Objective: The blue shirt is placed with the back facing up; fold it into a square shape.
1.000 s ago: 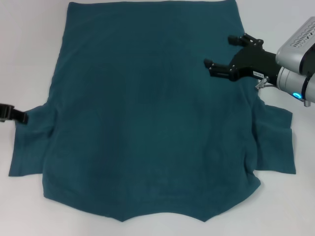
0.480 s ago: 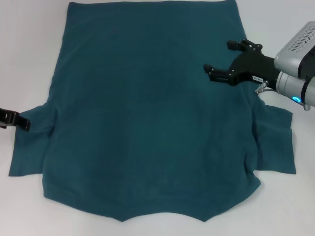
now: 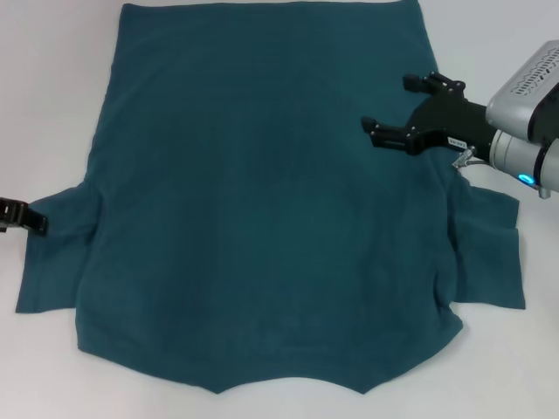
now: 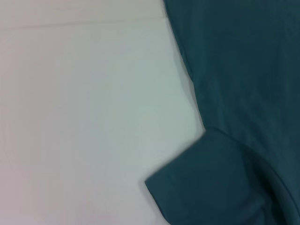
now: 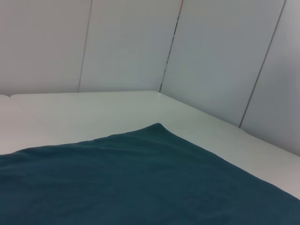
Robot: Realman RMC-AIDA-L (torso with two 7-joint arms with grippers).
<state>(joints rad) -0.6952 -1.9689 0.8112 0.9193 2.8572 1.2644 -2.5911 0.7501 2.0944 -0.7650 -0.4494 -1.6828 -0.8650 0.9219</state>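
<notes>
My right gripper [image 3: 403, 108], fingers apart, hovers over the flat blue shirt [image 3: 262, 201], poised to begin folding; left gripper [image 3: 19, 217] waits beside a sleeve, its grip unclear.

— What is the work surface?
— A plain white table [image 3: 52, 105], matte and evenly lit, with a faint straight seam running across it in the left wrist view.

— And behind it?
— In the right wrist view, pale grey-white wall panels [image 5: 126, 47] stand behind the table's far edge, from 9 to 3 o'clock, split by thin dark vertical joints.
</notes>
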